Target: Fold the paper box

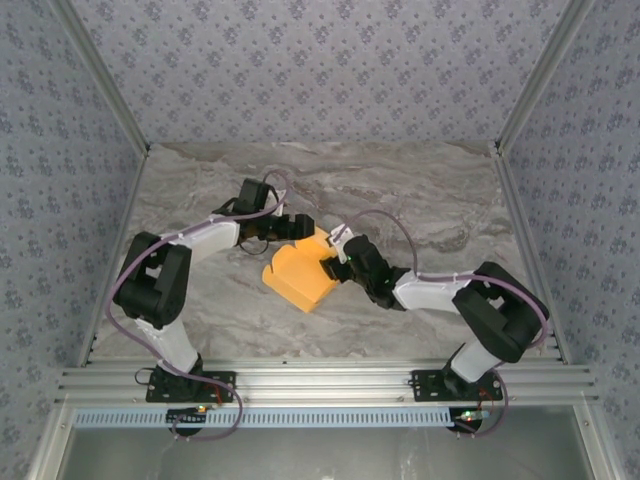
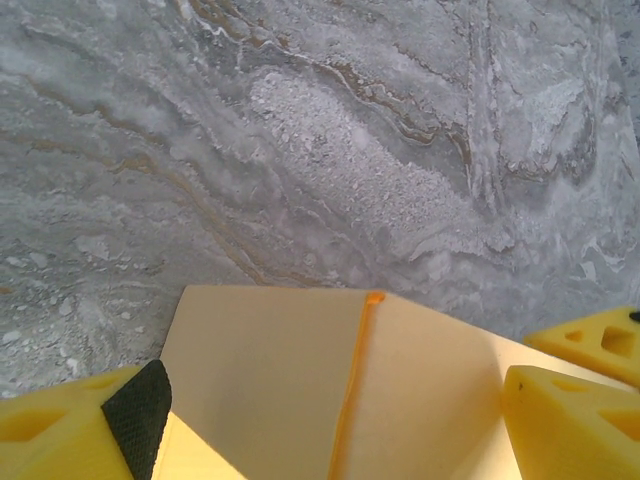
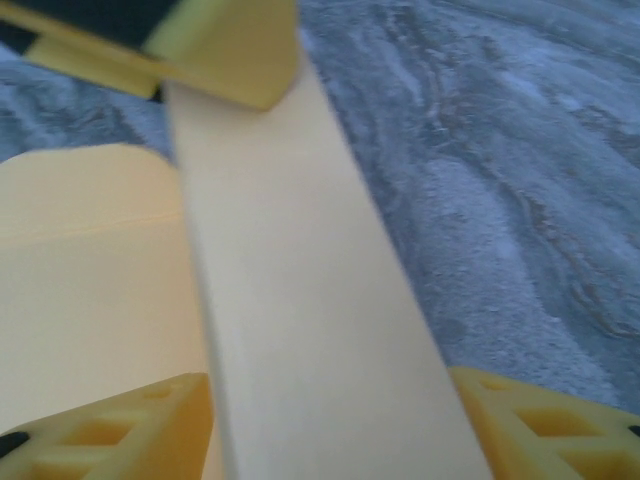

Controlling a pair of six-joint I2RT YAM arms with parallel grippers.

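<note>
- Your left gripper (image 2: 330, 410) hangs spread wide, unclenched, straddling a panel of the paper box (image 1: 297, 275).
- Your right gripper (image 3: 330, 400) flanks a flap (image 3: 300, 280); whether it pinches, you cannot tell.
- The paper box sits mid-table (image 1: 420, 200), between both grippers.

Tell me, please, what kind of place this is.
Probably a robot test booth in a laboratory: a left arm and a right arm are bolted to a metal rail at the near edge of a marble-look table, and patterned walls close it in.
</note>
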